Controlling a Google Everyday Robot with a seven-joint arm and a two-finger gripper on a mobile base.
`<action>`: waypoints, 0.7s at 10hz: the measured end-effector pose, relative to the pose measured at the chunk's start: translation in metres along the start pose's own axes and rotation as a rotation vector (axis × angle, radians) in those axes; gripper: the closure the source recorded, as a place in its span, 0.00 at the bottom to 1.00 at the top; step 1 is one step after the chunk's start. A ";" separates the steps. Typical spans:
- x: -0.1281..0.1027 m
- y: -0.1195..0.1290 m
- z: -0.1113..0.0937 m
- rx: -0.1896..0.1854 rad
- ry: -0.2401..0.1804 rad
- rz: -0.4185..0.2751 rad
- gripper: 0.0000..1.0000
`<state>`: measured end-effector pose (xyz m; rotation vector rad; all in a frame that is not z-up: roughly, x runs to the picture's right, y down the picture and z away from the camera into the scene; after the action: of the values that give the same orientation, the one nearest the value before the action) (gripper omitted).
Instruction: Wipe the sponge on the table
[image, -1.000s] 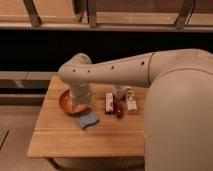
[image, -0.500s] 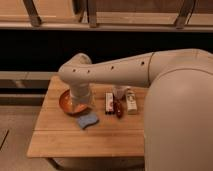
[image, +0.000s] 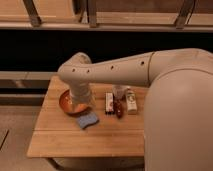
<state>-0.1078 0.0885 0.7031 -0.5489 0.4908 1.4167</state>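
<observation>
1. The sponge (image: 87, 120) lies flat on the wooden bench (image: 75, 142), just in front of the orange bowl (image: 65, 103).
2. My fingers (image: 80, 106) hang by the bowl, spread wide and holding nothing.
3. The sponge looks light and squashy, so I'd pinch it across its short sides.

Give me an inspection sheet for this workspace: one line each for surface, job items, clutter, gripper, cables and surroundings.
Surface: table, light wooden planks.
Job's things: sponge lies flat near the table's middle, in front of the bowl, not held.
Clutter: orange-red bowl at back left; small packets and a cup clustered to its right.
Grippers: gripper hangs over the bowl, jaws open, apart from the sponge.
Cables: nothing seen.
Surroundings: dark wall behind the table, beams above it.
</observation>
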 end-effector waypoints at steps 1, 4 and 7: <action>-0.013 0.006 -0.012 0.033 -0.057 -0.058 0.35; -0.018 0.017 -0.021 0.115 -0.156 -0.215 0.35; -0.004 0.002 0.001 0.053 -0.157 -0.177 0.35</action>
<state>-0.1098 0.0863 0.7063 -0.4238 0.3443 1.2622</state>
